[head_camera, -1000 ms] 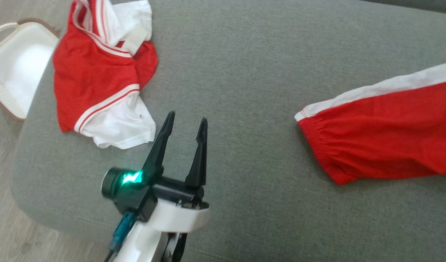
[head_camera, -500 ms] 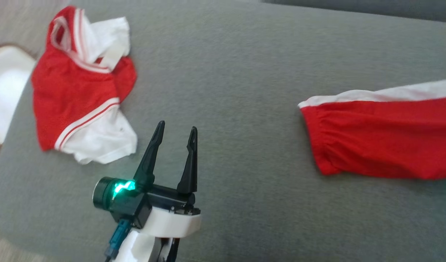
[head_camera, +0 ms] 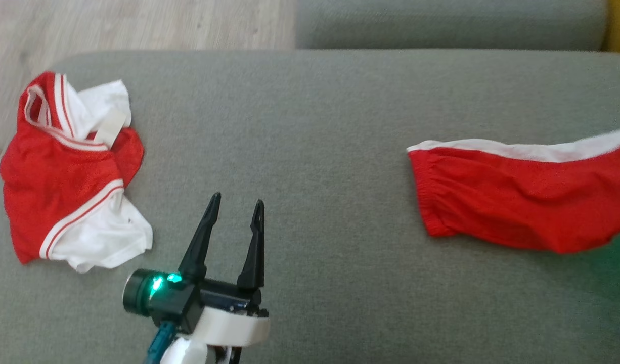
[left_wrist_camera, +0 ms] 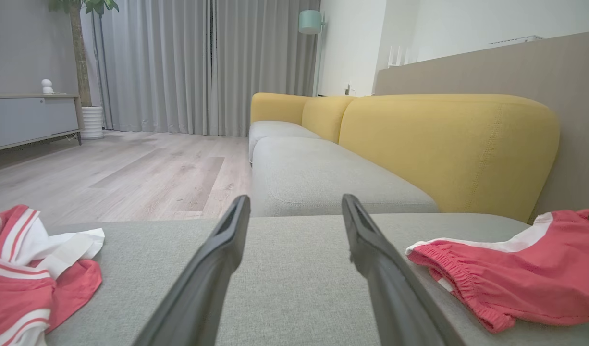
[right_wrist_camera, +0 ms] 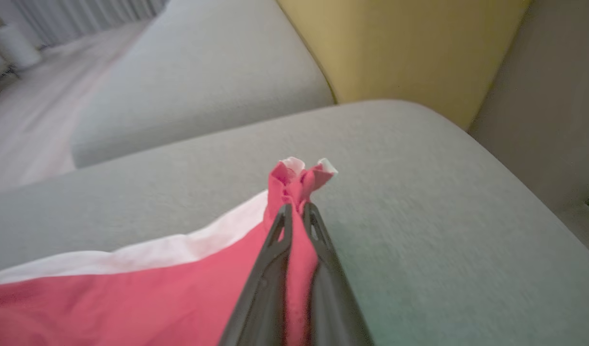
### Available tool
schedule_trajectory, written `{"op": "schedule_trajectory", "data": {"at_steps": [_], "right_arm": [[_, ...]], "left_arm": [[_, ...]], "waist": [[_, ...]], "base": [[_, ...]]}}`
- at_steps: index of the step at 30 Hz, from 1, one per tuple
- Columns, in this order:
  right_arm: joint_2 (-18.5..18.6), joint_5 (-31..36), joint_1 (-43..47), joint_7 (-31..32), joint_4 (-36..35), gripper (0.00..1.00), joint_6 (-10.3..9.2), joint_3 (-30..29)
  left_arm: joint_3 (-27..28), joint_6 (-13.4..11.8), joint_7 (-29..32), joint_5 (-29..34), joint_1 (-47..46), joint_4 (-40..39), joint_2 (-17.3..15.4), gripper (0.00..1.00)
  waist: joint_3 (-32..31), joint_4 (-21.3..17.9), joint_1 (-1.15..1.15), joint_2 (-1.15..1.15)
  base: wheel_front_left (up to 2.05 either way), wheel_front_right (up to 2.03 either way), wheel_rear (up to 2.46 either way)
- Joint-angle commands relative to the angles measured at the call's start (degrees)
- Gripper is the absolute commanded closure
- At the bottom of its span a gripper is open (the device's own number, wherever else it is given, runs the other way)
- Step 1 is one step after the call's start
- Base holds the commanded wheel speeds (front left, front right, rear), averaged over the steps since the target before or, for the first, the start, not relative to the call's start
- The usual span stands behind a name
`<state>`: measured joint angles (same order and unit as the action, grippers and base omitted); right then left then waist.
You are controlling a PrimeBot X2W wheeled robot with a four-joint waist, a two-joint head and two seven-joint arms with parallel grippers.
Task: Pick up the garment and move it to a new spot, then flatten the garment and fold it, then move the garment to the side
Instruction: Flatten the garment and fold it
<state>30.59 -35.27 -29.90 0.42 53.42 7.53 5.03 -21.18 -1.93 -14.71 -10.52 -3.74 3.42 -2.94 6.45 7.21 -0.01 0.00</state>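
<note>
Right gripper point(right_wrist_camera: 297, 207): clamped tight on a bunched corner of the red shorts point(head_camera: 512, 202). Shorts lie on the right of the grey seat point(head_camera: 315, 126), their right end cut off in my head view. Left gripper point(head_camera: 237, 199): spread wide, empty, hovering just right of the crumpled shirt point(head_camera: 62, 177).

Head camera looks steeply down on a grey sofa seat point(head_camera: 340, 126). Both wrist cameras sit low over it, facing a yellow backrest point(left_wrist_camera: 443, 144). All three share the long red garment point(head_camera: 517, 207).
</note>
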Motion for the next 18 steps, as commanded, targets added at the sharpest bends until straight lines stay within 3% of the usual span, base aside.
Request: {"op": "schedule_trajectory", "data": {"at_steps": [1,13,18], "right_arm": [[1.1,0.1,0.2,-1.3,-2.5,1.00,-0.04,0.9],[-9.7,3.2,3.4,-3.9,-19.5,1.00,-0.04,7.2],[-15.9,5.5,5.5,-4.8,-22.5,1.00,-0.04,9.8]], "left_arm": [[2.2,0.2,-0.3,0.7,-0.2,-1.6,0.1,0.00],[2.8,0.5,-0.3,0.5,1.8,0.4,0.1,0.00],[2.9,0.5,-0.3,0.3,2.1,0.9,0.1,0.00]], "waist": [[-1.3,-1.0,0.01,0.00],[-4.9,0.3,0.01,0.00],[-5.1,1.6,0.01,0.00]], "base": [[0.00,0.00,0.00],[0.00,0.00,0.00],[0.00,0.00,0.00]]}}
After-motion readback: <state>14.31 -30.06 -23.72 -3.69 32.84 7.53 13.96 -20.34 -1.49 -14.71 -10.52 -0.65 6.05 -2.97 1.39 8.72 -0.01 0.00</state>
